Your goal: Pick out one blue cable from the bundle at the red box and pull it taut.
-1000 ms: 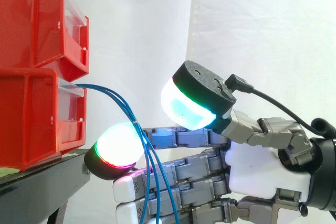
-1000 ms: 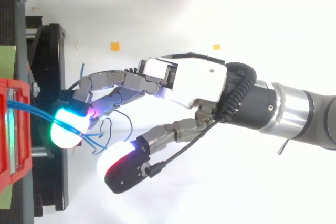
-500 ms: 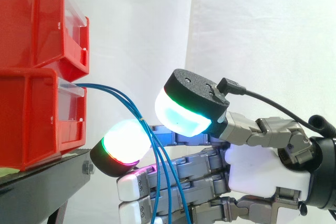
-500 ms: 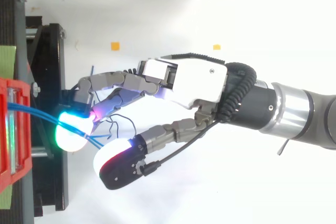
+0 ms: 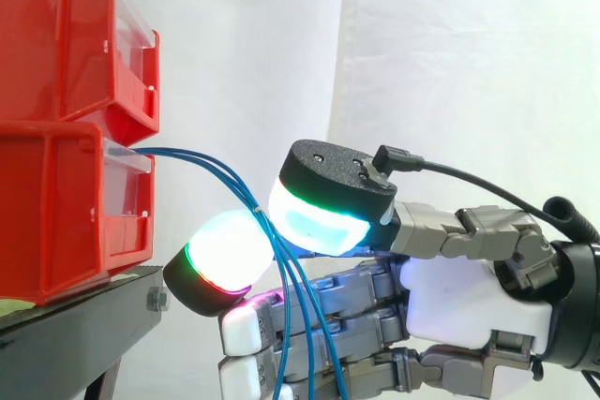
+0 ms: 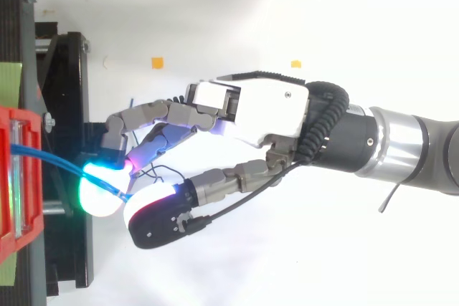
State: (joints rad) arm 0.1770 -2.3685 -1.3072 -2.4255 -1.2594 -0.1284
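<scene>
Robot hand (image 6: 251,116): thumb and finger pads (image 5: 225,255) pinched on blue cables (image 5: 169,153) near red box (image 5: 66,203). Grasp apparently made; cables slack, taut pull outstanding.

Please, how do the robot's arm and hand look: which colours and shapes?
The hand has a white palm shell and grey metal fingers. Its thick round pads have black backs and glow white, cyan, green and red. The arm is silver with a black collar.

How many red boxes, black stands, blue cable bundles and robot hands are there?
Red boxes: 2
Black stand: 1
Blue cable bundle: 1
Hand: 1
Total: 5
</scene>
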